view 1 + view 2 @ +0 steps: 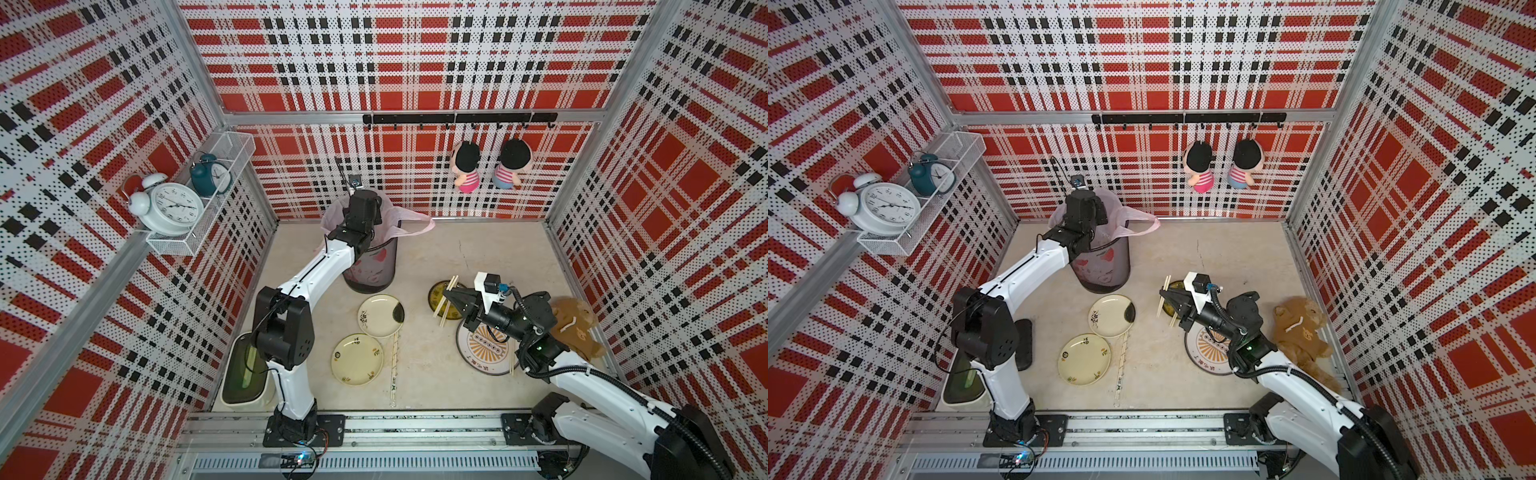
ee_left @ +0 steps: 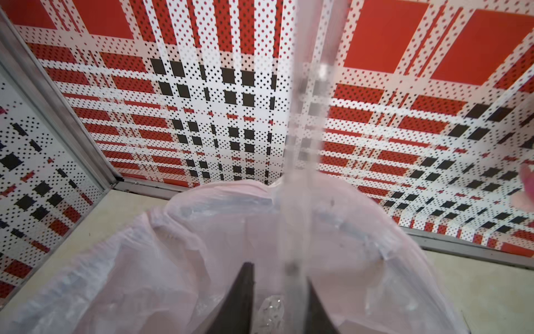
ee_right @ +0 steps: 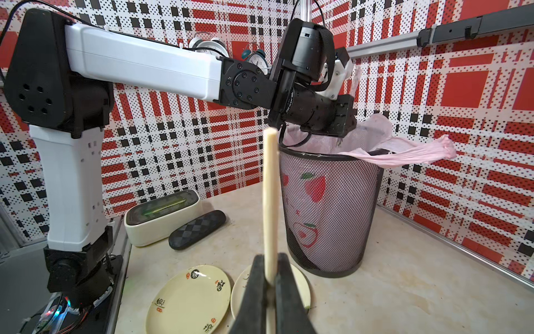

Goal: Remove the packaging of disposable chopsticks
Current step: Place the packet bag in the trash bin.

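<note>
Plaid walls (image 1: pixel 415 62) back the bin (image 1: pixel 370 270) at frame centre. The left gripper (image 2: pixel 278 271) has its jaws parted, but the clear sleeve (image 2: pixel 306 130) could cling to them and miss. The right gripper (image 3: pixel 270 257) clamps the chopsticks (image 3: pixel 270 188).

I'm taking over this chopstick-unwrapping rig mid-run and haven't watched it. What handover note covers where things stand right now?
Left gripper: open above the lined mesh bin, with an empty clear sleeve loose between its jaws, apparently dropping in.
Right gripper: shut on bare chopsticks, above the dark plate.
Done: that pair is out of its sleeve.
Left: one wrapped pair lies on the table beside the cream plates. The held chopsticks need setting down.
</note>
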Controlling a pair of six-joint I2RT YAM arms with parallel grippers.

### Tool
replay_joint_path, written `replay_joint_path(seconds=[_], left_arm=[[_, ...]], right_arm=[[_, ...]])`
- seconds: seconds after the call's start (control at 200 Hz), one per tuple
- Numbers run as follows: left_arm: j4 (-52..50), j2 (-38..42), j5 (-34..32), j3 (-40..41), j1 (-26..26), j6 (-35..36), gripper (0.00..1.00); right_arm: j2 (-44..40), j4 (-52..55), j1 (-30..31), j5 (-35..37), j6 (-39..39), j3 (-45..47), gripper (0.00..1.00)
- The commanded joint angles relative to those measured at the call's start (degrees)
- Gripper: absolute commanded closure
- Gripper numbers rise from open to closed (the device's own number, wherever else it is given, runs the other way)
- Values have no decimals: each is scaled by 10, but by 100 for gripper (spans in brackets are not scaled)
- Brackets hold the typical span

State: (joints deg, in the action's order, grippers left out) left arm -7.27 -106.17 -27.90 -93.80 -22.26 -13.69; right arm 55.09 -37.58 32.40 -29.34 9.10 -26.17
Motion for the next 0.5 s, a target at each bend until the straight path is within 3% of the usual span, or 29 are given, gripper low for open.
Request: replay_joint_path(seconds=[0.0, 0.065, 0.195, 0.341, 0.421, 0.496], left_arm=[[-15, 27, -16, -6, -12, -1, 50], [-22, 37, -35, -5, -18, 4, 37], [-30, 66, -43, 15, -21, 0, 23], [-23, 109, -50, 53, -25, -5, 19], [-12, 133, -45, 73, -26, -5, 26], [3, 145, -15, 88, -20, -2, 62]], right_arm=[[-10, -18, -4, -3, -4, 8, 100], [-10, -18, -4, -2, -4, 9, 100], [-9, -18, -4, -2, -4, 8, 100], [-5, -17, -4, -2, -4, 7, 100], [-2, -17, -4, -3, -3, 6, 100], [-1, -17, -4, -4, -3, 4, 100]])
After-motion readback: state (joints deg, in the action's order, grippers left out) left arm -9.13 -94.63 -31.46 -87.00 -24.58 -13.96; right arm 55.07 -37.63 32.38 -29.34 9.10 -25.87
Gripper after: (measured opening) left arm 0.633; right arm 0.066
